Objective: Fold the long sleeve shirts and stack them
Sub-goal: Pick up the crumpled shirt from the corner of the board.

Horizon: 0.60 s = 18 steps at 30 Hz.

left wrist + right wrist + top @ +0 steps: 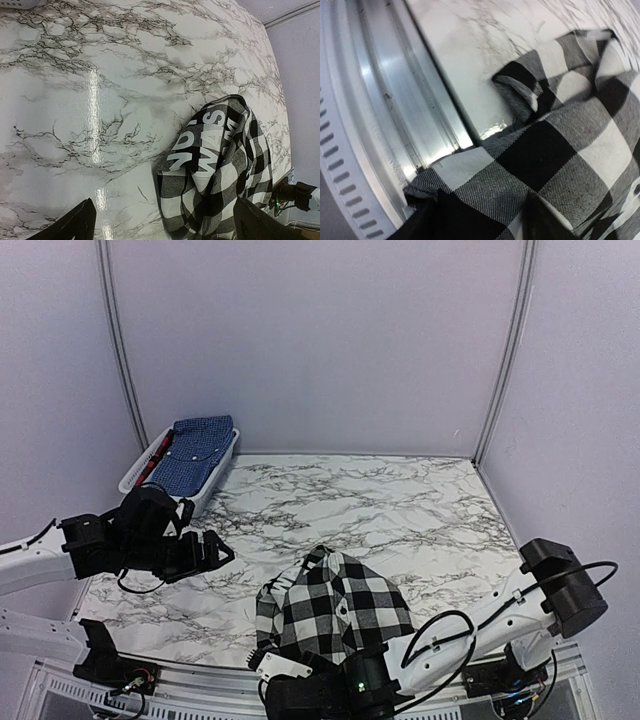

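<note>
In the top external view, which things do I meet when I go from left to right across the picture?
white basket holding the blue shirt → black-and-white checked shirt → right arm's black elbow block

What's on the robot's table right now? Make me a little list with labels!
checked shirt: bunched-up heap at the near edge of the table
blue shirt: lying in the basket, far left corner
left gripper: open, above bare tabletop, holding nothing
right gripper: low at the checked shirt's near hem, cloth between its fingers, grip unclear
folding: not done yet
</note>
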Tool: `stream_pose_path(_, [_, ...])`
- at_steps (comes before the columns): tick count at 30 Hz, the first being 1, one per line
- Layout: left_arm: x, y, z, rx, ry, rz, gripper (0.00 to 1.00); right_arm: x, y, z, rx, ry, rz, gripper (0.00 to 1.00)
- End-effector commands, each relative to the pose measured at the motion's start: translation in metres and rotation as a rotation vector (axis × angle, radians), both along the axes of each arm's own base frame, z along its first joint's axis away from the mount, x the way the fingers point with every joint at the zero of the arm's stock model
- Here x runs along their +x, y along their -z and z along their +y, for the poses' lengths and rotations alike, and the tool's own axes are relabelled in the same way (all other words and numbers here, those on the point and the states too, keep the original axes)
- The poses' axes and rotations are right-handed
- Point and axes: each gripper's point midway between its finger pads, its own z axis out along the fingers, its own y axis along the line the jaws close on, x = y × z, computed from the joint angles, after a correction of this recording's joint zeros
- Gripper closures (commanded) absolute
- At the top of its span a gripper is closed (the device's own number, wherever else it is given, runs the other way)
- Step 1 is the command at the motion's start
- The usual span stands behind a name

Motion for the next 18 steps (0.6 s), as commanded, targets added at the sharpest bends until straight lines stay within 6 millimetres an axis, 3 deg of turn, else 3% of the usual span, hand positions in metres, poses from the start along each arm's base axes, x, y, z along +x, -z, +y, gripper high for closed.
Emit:
stream_pose_path(1, [-0.004, -0.004, 0.01, -0.008, -0.04, -0.005, 0.01, 0.019, -0.006, -0.016, -0.016, 0.097, -0.02, 0.6])
stream_pose_path(3, [-0.006, -0.004, 0.009, -0.014, -0.03, 0.003, 0.01, 0.027, -0.014, -0.02, -0.009, 0.13, -0.025, 0.86])
stream_pose_path(5, [-0.009, 0.001, 0.008, -0.009, -0.023, 0.017, 0.01, 0.038, -0.028, -0.024, 0.012, 0.176, -0.036, 1.0])
stream_pose_path(10, [-0.013, 0.017, 0.005, 0.033, -0.006, 0.05, 0.06, 0.083, -0.087, -0.032, 0.116, 0.29, -0.087, 1.0])
stream_pose_path(13, [-0.013, 0.023, 0.001, 0.057, 0.008, 0.059, 0.14, 0.118, -0.125, -0.045, 0.185, 0.372, -0.121, 1.0])
stream_pose_path(18, [-0.014, 0.034, -0.014, 0.087, 0.042, 0.07, 0.33, 0.199, -0.175, -0.101, 0.26, 0.597, -0.199, 1.0])
